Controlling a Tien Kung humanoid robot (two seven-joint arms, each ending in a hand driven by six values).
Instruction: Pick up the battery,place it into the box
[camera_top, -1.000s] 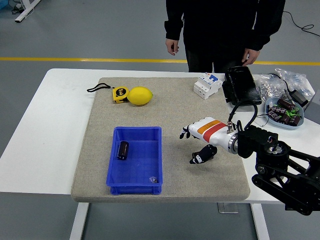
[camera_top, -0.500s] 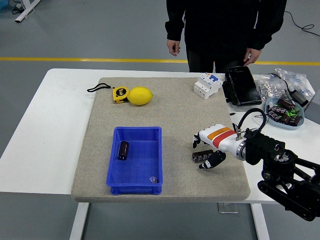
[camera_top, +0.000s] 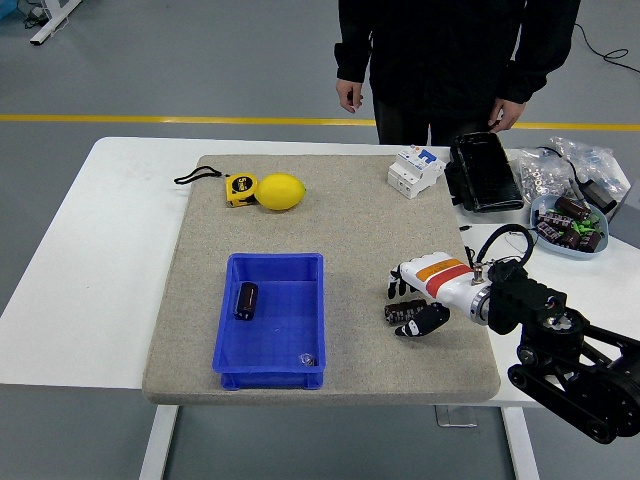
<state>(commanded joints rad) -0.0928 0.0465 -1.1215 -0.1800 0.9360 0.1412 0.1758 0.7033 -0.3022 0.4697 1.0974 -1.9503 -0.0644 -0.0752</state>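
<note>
Battery (camera_top: 402, 311): dark cylinder lying on its side on the grey mat (camera_top: 340, 215), right of the blue box, with the right hand's fingers still open around it.
Right hand (camera_top: 418, 297): white with an orange-red band, low over the mat, still partly open around the battery; thumb on the near side, fingers on the far side.
Blue box (camera_top: 270, 372): on the mat's left-front part, well apart from the hand; 1 dark battery (camera_top: 245, 300) already lies inside near its left wall, and a small pale object (camera_top: 308, 358) sits in its near right corner.
Far mat items: yellow tape measure (camera_top: 239, 188) touching a lemon (camera_top: 281, 192); white circuit breaker (camera_top: 415, 170) near the far right.
Table right: black case (camera_top: 482, 172), bowl of parts (camera_top: 568, 224).
Person (camera_top: 455, 60): stands at the far side, both hands hanging free.
</note>
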